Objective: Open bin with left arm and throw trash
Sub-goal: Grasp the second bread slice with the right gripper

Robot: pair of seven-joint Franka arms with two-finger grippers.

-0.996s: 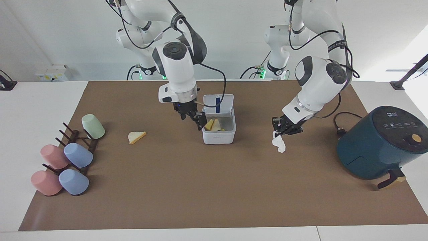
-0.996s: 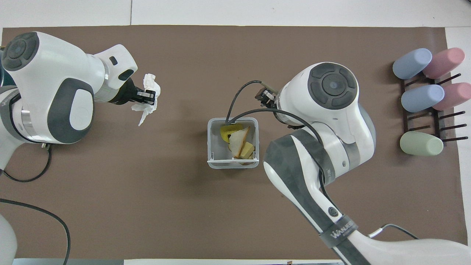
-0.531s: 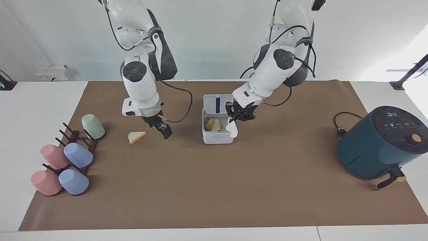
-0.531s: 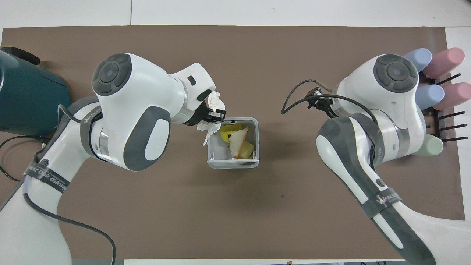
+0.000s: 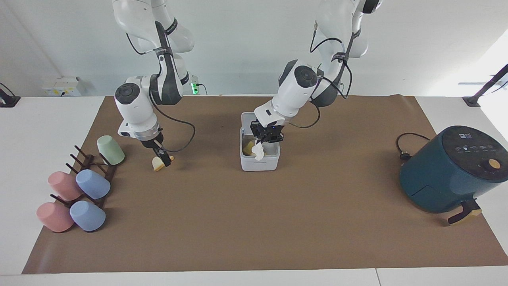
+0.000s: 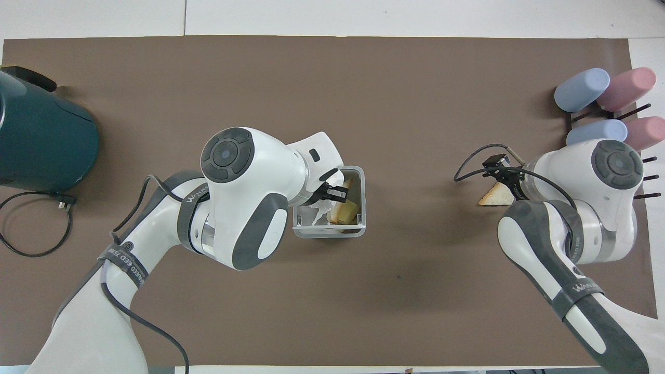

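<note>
The white bin (image 5: 260, 163) stands mid-table with its lid (image 5: 247, 119) up; it also shows in the overhead view (image 6: 359, 228). Bread pieces (image 5: 248, 148) lie inside it. My left gripper (image 5: 269, 137) hangs over the bin's open top, shut on the crumpled white paper wad (image 5: 258, 151), which dangles into the bin. In the overhead view the wad (image 6: 323, 209) sits inside the bin's rim. My right gripper (image 5: 163, 158) is down at the triangular bread piece (image 5: 157, 164) on the mat beside the cup rack; the bread (image 6: 493, 197) shows partly under the wrist.
A dark teal air fryer (image 5: 452, 169) with its cable (image 5: 405, 147) stands at the left arm's end. A dark rack (image 5: 89, 167) with several pastel cups (image 5: 92, 184) stands at the right arm's end, close to the right gripper.
My left gripper carried the paper wad from near the air fryer to over the bin. My right gripper left the bin and moved down to the bread piece on the mat.
</note>
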